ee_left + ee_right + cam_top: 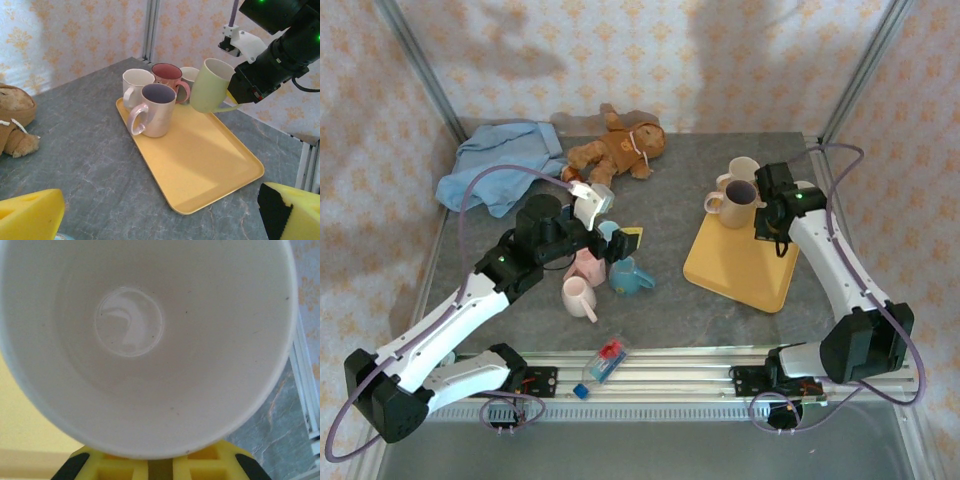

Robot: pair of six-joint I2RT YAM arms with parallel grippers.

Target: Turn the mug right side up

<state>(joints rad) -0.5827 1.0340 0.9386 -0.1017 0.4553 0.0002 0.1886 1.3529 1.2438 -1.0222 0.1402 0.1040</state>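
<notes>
the pale green mug is smooth, glazed and round, its inside glossy with a ringed bottom. it hangs tilted above the far end of the flat yellow tray, just beside three glossy mugs. the right gripper is clamped together on its handle, with the mug's mouth facing that wrist. the left gripper has its foam-yellow pads spread wide apart, holding nothing above the mottled grey table.

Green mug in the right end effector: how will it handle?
The mug hangs tilted above the tray edge, gripped by the right end effector near its handle, so it may pivot. Its inside looks glossy: probably slick. Likely rigid and chippable if dropped.
</notes>
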